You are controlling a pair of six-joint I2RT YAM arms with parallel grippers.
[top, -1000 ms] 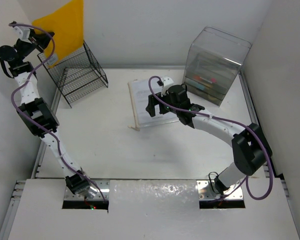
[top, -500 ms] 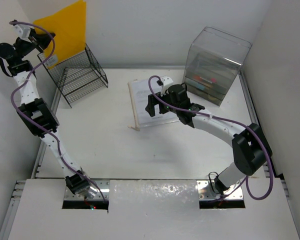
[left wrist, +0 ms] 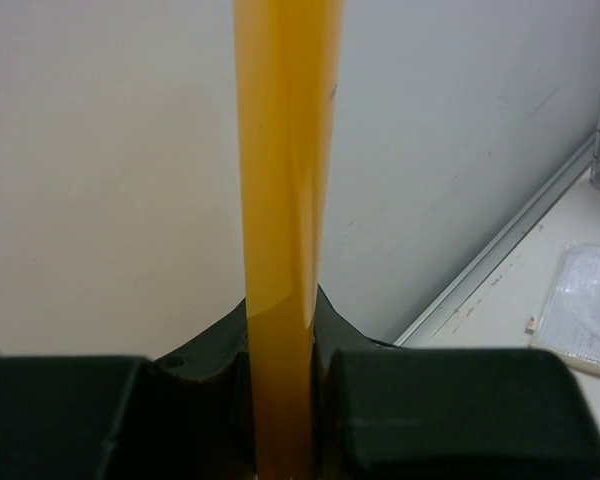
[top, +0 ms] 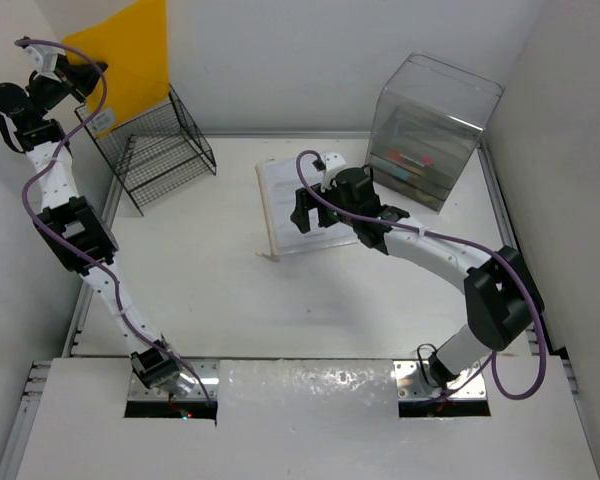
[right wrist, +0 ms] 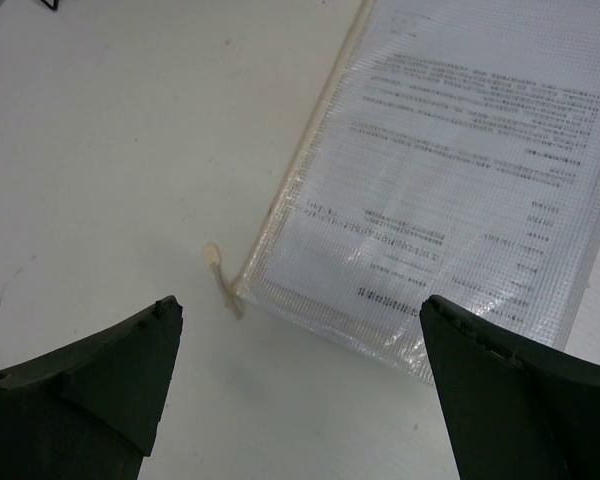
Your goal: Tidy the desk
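The desk (top: 220, 280) is a white tabletop with silver rails. My left gripper (top: 68, 75) is raised high at the far left corner, shut on the edge of a yellow folder (top: 130, 60). The folder hangs above the black wire rack (top: 160, 150). In the left wrist view the yellow folder (left wrist: 285, 200) stands edge-on, pinched in my left gripper (left wrist: 285, 400). My right gripper (top: 305, 212) hovers open over the near left corner of a clear mesh pouch (top: 285, 195) with printed sheets. The right wrist view shows the pouch (right wrist: 460, 170), its zip pull (right wrist: 218, 275), and my right gripper (right wrist: 300, 305) with nothing in it.
A clear plastic drawer box (top: 435, 130) stands at the back right with small coloured items inside. The wire rack sits at the back left against the rail (top: 100, 240). White walls close in the back and both sides.
My left gripper has stayed almost in place with the yellow folder. The right arm has barely moved.
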